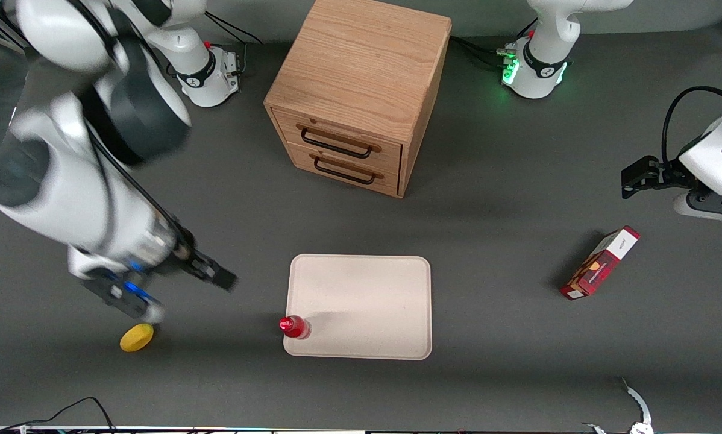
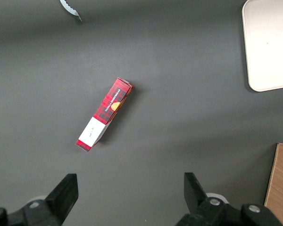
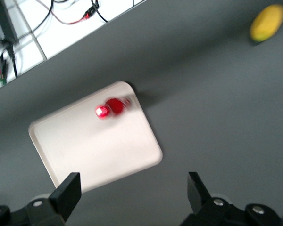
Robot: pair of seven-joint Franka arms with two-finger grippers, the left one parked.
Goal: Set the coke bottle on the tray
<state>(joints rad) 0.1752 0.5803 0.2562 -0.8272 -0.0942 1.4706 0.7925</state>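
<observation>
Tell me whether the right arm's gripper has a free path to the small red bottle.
Probably yes: the open gripper hovers near the small red bottle standing on the cream tray corner, with nothing between them.

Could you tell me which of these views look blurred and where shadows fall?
Front view: the working arm is motion-smeared, its end effector included; the drawer cabinet casts a soft shadow. Right wrist view: the coke bottle on the tray looks smeared. Left wrist view: sharp.

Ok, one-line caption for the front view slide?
Coke bottle standing on the tray corner; open gripper above the table beside it.
</observation>
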